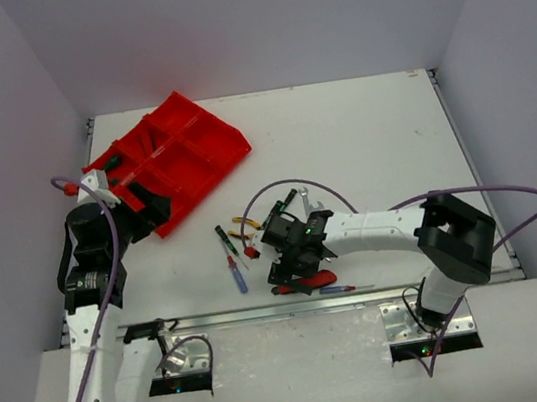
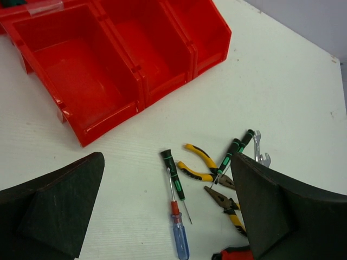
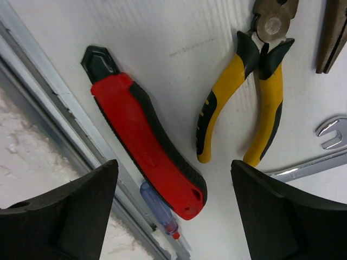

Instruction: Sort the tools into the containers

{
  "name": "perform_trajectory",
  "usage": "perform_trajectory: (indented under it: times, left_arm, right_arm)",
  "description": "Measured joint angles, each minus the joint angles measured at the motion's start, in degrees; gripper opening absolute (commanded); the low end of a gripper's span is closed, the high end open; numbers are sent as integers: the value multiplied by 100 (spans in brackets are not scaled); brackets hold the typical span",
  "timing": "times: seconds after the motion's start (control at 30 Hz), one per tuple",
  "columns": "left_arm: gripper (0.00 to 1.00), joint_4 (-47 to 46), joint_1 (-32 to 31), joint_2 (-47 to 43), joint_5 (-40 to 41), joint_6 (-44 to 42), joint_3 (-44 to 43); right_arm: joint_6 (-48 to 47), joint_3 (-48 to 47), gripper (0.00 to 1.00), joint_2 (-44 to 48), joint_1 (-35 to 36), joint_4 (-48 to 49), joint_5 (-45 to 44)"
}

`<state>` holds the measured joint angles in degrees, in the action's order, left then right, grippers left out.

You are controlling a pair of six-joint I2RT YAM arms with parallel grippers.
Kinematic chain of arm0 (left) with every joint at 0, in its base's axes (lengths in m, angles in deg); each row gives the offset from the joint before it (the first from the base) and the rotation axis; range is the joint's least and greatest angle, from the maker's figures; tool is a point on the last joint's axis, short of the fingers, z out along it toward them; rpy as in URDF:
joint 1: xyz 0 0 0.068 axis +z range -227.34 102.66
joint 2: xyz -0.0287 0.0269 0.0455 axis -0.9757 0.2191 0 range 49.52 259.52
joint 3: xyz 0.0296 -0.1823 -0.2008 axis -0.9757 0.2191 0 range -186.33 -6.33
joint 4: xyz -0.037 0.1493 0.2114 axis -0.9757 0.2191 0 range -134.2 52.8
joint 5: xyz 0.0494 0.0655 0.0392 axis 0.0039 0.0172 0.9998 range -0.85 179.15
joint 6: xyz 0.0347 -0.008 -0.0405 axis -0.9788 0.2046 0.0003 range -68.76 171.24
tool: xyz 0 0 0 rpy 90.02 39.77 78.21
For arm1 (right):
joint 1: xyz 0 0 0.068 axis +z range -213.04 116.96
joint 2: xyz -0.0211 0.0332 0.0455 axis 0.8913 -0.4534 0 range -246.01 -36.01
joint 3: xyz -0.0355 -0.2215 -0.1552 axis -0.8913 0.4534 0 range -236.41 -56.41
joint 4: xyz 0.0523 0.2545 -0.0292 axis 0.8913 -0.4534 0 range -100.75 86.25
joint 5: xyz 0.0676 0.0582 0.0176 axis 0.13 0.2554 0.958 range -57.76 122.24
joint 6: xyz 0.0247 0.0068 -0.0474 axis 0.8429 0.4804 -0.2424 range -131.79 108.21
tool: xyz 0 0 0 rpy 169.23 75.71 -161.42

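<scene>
The white table (image 1: 360, 137) carries everything. The red divided tray (image 2: 108, 122) sits ahead of the left gripper (image 2: 167, 160) and off to its left, well apart from the loose tools. That gripper hangs above the table with its jaws spread fully and nothing between them. Beyond the gap lie a green-black screwdriver (image 2: 172, 173) and, nearer the wrist, a blue screwdriver (image 2: 180, 241).

The right gripper (image 3: 173, 162) hovers low with its jaws wide apart, gripping nothing. A red-and-black utility knife (image 3: 146, 146) lies flat on the table, its butt end in the gap between the fingers, touching neither. Ahead of the gap, yellow-handled pliers (image 3: 244, 103) point their handles back toward the gripper. A silver wrench (image 3: 325, 157) lies beside the far finger. A second blue screwdriver (image 3: 154, 203) peeks out just behind the knife.
</scene>
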<state>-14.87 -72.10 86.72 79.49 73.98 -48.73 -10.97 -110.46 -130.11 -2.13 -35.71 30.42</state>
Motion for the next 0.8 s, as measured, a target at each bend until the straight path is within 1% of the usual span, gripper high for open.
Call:
perform_trajectory:
  times: [0.1,0.37,0.47,0.53,0.8]
  left_arm:
    - [100,-112,-81,-62,1,2,1]
    - [100,-173,-388,-89,-42,0,1]
    - [100,-173,-480,-99,-27,1,5]
    - [100,-171,-563,-121,-18,1,10]
    - [100,-173,-671,-202,-16,0,12]
  right_arm:
    - [-80,14,80,-134,143,-5,-119]
    - [-358,-31,65,-178,678,295,-199]
    - [-436,-177,64,-398,684,327,-200]
    - [-485,-221,60,-512,684,348,-200]
    - [-694,-229,54,-716,684,451,-208]
